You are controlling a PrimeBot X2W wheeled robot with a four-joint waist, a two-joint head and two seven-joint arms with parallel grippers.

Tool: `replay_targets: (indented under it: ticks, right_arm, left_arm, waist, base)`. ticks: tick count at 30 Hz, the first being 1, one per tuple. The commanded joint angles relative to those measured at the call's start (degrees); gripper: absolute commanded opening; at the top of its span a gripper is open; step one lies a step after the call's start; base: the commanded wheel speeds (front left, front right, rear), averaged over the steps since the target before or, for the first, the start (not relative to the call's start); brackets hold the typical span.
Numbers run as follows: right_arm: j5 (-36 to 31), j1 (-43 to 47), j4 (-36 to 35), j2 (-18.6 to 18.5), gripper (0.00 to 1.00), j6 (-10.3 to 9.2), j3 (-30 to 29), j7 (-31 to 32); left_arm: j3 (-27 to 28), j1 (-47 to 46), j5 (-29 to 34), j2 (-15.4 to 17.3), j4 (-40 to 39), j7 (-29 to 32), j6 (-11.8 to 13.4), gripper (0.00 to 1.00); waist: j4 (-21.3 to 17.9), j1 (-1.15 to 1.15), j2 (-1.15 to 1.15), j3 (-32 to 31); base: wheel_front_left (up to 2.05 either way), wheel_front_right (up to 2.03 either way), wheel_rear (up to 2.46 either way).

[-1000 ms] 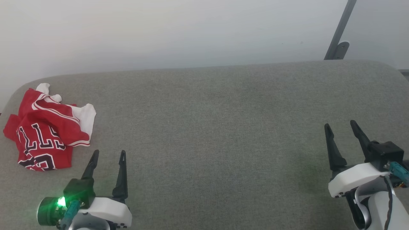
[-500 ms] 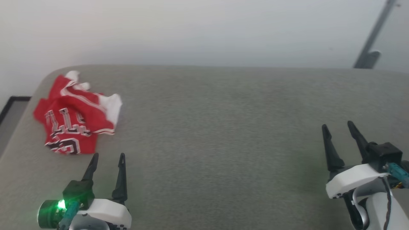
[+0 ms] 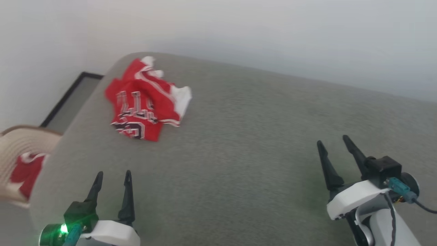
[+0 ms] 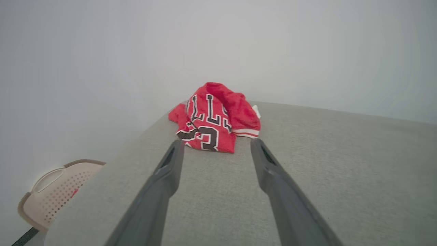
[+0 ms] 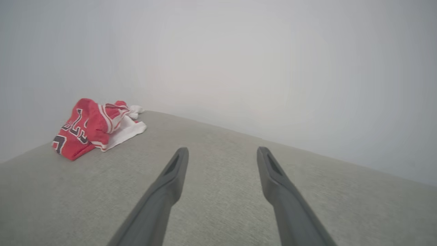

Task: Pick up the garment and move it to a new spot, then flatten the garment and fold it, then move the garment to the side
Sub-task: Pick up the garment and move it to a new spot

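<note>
The garment (image 3: 145,102), a crumpled red shirt with white sleeves and black lettering, lies near the far left corner of the grey padded table (image 3: 245,143). In the left wrist view the garment (image 4: 213,118) sits straight ahead, just past the fingertips. From the right wrist it appears as a red heap (image 5: 94,126) at the far left. My left gripper (image 3: 113,175) stands open at the lower left, well short of the shirt. My right gripper (image 3: 332,140) is open at the lower right, far from it. Both hold nothing.
A beige perforated basket (image 3: 18,150) with red cloth inside stands on the floor left of the table; it also shows in the left wrist view (image 4: 51,193). A pale wall runs behind the table. The table's left edge curves down close to my left gripper.
The head camera has swung left, so the whole picture has shifted right and the basket has come into view. The garment lies as before, and both grippers stay open.
</note>
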Motion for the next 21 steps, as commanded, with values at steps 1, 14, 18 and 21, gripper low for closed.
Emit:
replay_targets:
  ticks: [1,14,18,21]
  right_arm:
    - [0.4,0.3,0.1,0.0,1.0,-0.04,0.2,-0.2]
    - [3.2,-0.7,1.0,3.2,1.0,-0.04,6.0,-0.2]
    - [4.3,-2.5,1.5,3.4,1.0,-0.04,8.5,-0.2]
    - [4.8,-3.2,2.0,3.1,1.0,-0.04,9.6,-0.2]
  left_arm:
    - [0.1,0.8,-0.7,-0.1,-0.3,-0.2,0.3,1.0]
    - [0.3,4.1,-4.8,-0.3,-4.2,-0.2,3.5,1.0]
    - [0.3,5.4,-5.9,-0.3,-5.7,-0.2,4.8,1.0]
    - [0.2,5.5,-6.6,-0.3,-6.5,-0.2,5.3,1.0]
  waist:
    - [2.7,0.0,0.0,-0.1]
    - [11.8,0.0,0.0,0.5]
    - [12.3,0.0,0.0,1.4]
    - [12.4,0.0,0.0,1.9]
  base:
    - [0.0,0.0,0.0]
    - [0.0,0.0,0.0]
    - [0.0,0.0,0.0]
    - [0.0,0.0,0.0]
